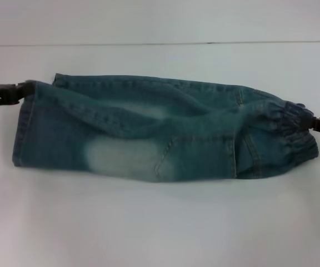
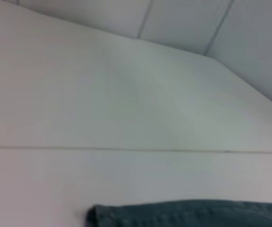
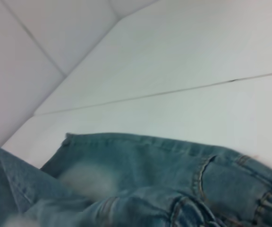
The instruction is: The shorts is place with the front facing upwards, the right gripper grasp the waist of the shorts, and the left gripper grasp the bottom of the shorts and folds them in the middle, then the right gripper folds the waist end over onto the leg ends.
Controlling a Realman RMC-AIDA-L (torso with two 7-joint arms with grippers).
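1. The shorts (image 1: 160,133) lay lengthwise across the white counter (image 1: 160,228), leg hems toward the robot's left and elastic waist toward its right, one leg still being carried over the other along the middle.

2. The left pincer (image 1: 16,90) was clamped on the far corner of the leg hems, at the left end of the denim. It held there, I judged, to carry one leg end over the other and keep the fabric taut.

3. The right pincer (image 1: 314,123) was clamped on the gathered waistband at the opposite end. Gripping both ends let the arms carry the fold as one straight edge, not a sagging one.

4. Neither wrist view showed its own fingers; the left one caught only a strip of denim edge at the counter, the right one the pocket seams and faded patch.

5. The lengthwise fold was still under way, with the top layer still rumpled. The waist-over-legs fold had not yet been made.
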